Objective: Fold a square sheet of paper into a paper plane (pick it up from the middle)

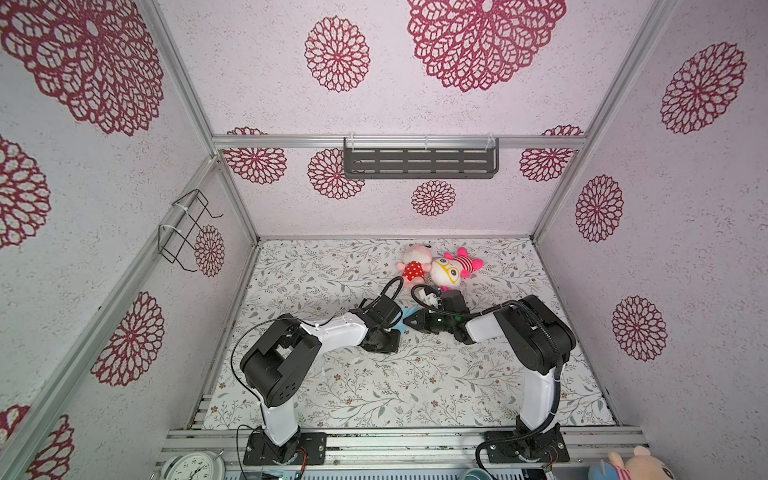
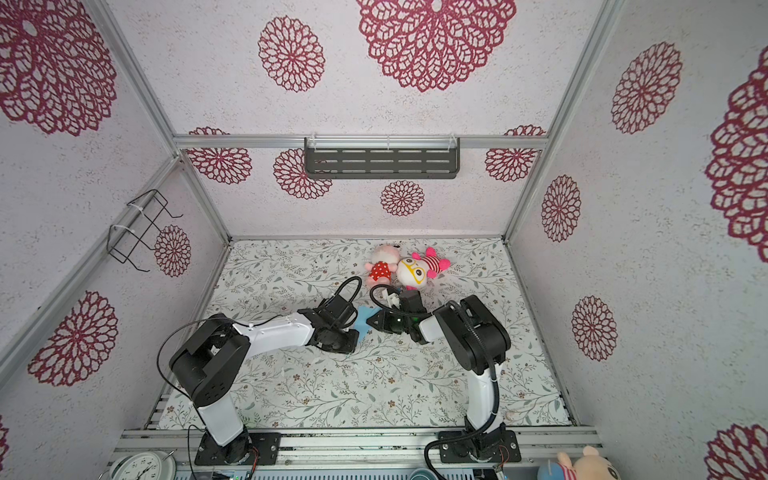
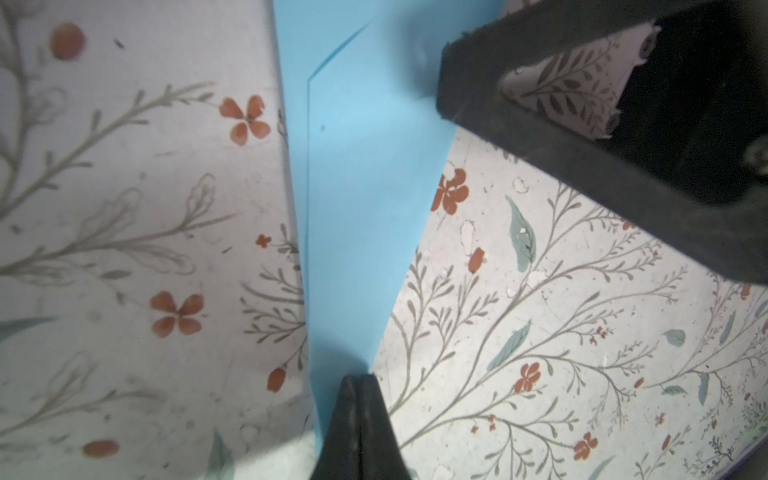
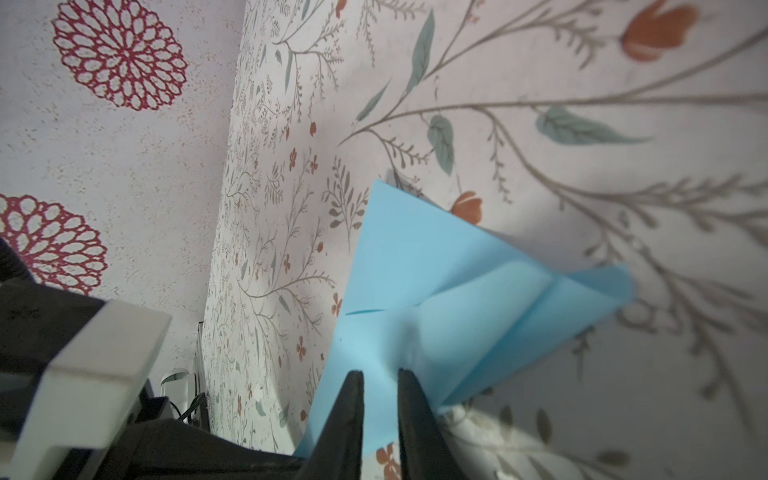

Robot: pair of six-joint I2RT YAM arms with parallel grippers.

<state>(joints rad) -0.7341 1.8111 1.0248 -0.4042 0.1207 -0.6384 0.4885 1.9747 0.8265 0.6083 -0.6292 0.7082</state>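
Nothing readable anywhere; the clock [image 1: 189, 467], well apart from the left pincer [image 3: 358, 380], has numerals too small.

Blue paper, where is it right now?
In both top views the blue paper lies near the middle, between the left gripper and the right gripper, just below the pink plush toys.

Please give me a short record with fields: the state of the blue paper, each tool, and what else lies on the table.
paper: light blue, folded with visible creases, on the table between both tools
left tool: shut, tips at the paper's narrow end
right tool: slightly open, tips over the paper
other things: two pink plush toys at the far side, touching
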